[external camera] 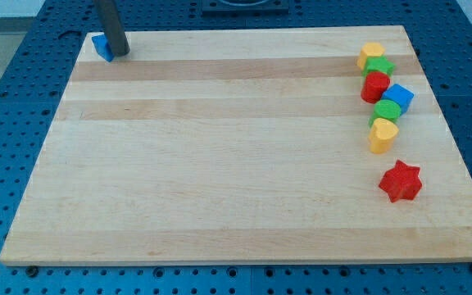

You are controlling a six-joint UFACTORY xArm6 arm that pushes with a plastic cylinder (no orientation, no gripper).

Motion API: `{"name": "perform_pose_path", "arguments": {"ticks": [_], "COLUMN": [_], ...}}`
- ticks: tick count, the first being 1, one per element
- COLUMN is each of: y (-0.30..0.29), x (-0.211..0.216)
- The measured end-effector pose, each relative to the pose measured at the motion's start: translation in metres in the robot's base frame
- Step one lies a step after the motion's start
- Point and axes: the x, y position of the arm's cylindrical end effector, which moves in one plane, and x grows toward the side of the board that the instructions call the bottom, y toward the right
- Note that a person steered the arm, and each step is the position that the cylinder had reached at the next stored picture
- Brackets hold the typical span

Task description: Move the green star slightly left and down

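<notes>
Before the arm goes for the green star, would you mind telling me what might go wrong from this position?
1. The green star is wedged in a tight column between the yellow block and the red block; pushing it left and down will likely drag the red one along.
2. My tip sits at the far top-left corner beside a blue block, so leaving carelessly could nudge that block off the board.

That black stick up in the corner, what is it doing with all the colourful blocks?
That stick is my rod. My tip is at the view's top left corner of the wooden board, right beside a small blue block. The job is to nudge the green star, but it sits far off at the view's right, in a tight column with yellow, red, blue and green blocks. A red star lies alone below them. Nothing over there is touched.
</notes>
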Motion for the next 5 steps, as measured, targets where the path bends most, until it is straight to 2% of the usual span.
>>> {"name": "perform_pose_path", "arguments": {"ticks": [1, 3, 5], "y": [0.001, -0.001, 0.048], "x": [0.020, 0.027, 0.071]}}
